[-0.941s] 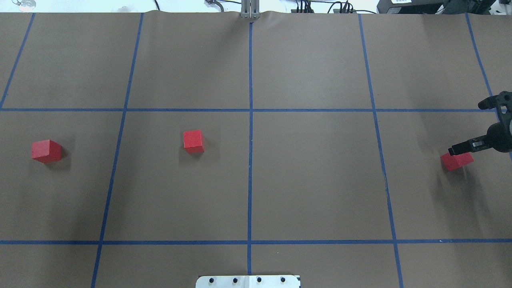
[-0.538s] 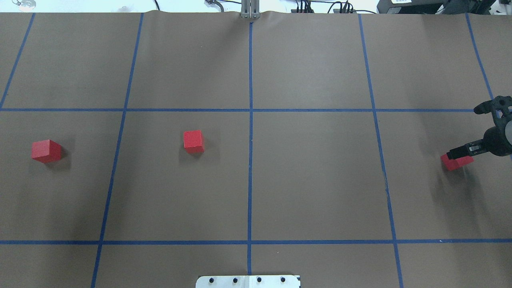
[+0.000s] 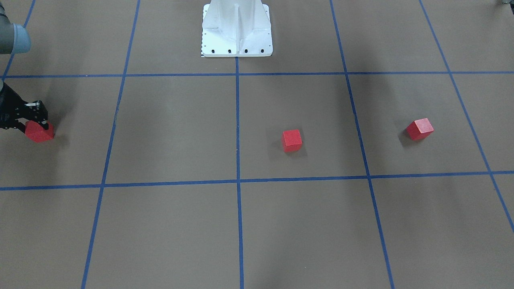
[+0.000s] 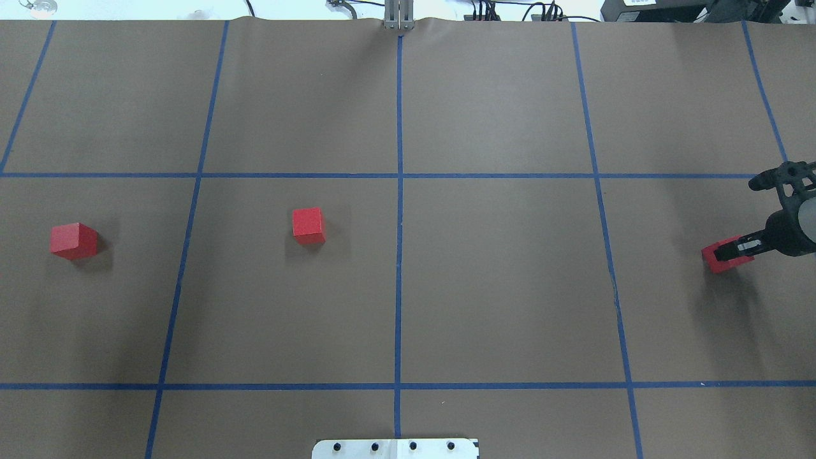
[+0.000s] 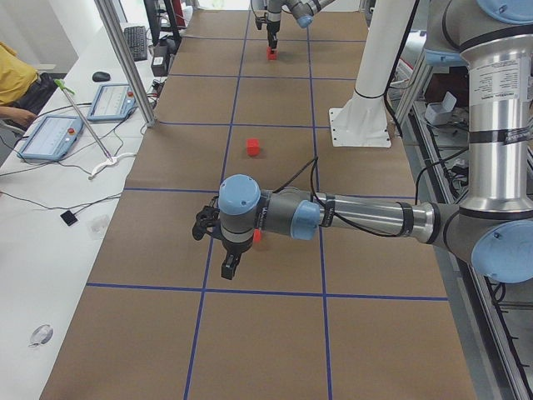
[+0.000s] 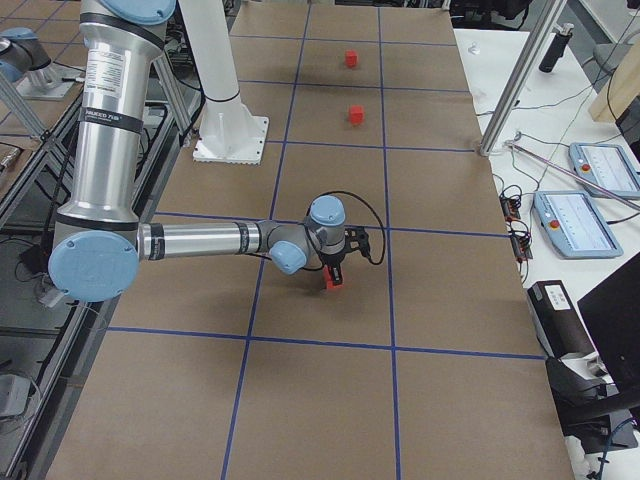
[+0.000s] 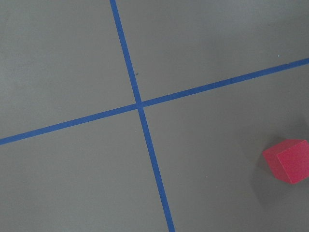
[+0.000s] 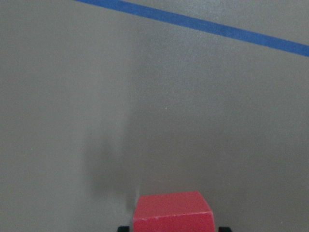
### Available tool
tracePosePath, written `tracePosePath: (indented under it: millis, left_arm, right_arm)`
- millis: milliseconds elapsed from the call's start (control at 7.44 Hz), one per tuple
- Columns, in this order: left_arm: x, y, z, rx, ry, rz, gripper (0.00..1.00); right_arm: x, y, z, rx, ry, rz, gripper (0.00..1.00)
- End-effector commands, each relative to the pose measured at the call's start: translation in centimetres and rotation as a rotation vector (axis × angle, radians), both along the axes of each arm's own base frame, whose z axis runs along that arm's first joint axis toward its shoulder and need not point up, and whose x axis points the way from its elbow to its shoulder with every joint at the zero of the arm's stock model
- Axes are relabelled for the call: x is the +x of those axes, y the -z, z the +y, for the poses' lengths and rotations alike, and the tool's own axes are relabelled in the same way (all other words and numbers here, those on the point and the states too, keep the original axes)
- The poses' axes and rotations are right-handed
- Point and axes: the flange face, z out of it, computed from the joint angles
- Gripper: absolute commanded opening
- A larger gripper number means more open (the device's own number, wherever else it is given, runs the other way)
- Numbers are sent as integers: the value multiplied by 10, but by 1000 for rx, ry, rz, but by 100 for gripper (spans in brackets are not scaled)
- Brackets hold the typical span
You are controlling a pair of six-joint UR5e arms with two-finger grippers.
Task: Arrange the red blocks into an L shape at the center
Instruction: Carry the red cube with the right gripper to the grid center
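Three red blocks lie on the brown surface: one at far left (image 4: pixel 74 240), one left of the center (image 4: pixel 308 225), one at far right (image 4: pixel 719 260). The center (image 4: pixel 399 280) on the middle blue line is bare. My right gripper (image 4: pixel 732 250) is down on the far-right block (image 3: pixel 39 132), and in the right wrist view its fingertips (image 8: pixel 222 228) sit tight against both sides of that block (image 8: pixel 172 212), which rests on the table. My left gripper (image 5: pixel 226 271) hovers above the table near the far-left block (image 7: pixel 288 161); I cannot tell whether it is open.
A white stand is at the near middle edge. Blue tape lines (image 4: pixel 497 175) divide the surface into squares. Operator desks with tablets (image 5: pixel 50 137) and metal posts (image 5: pixel 125 67) line the far side.
My right gripper has come down over the far-right block, so its fingers now sit at the block's sides. All three blocks stay where they were.
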Motion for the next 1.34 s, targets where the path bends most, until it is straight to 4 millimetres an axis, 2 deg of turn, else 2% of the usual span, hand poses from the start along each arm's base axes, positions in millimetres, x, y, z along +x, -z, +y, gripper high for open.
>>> tracePosePath:
  millis: [0, 134, 269, 538, 672, 807, 941, 1075, 1210]
  left_arm:
    - [0, -1, 1, 0, 0, -1, 100]
    - [0, 0, 1, 1, 0, -1, 100]
    - [0, 0, 1, 1, 0, -1, 100]
    - [0, 0, 1, 1, 0, 1, 100]
    - [0, 2, 1, 4, 0, 1, 100]
    - [0, 2, 1, 4, 0, 1, 100]
    - [1, 2, 0, 6, -2, 1, 100]
    - [1, 3, -1, 7, -2, 1, 100]
    - [1, 4, -1, 9, -2, 1, 100]
  right_arm:
    - [-2, 5, 0, 7, 7, -8, 19]
    - [-6, 18, -3, 20, 16, -29, 2]
    - [-10, 43, -13, 21, 6, -33, 0]
    - [-38, 138, -58, -15, -20, -14, 0]
    - [-66, 190, -79, -82, -84, -41, 0]
    - [-112, 247, -85, -137, -107, -62, 0]
    - [-170, 303, -75, -191, -113, -58, 0]
    - [-211, 346, -67, -213, -166, -39, 0]
    - [-252, 369, -50, -236, -155, -38, 7]
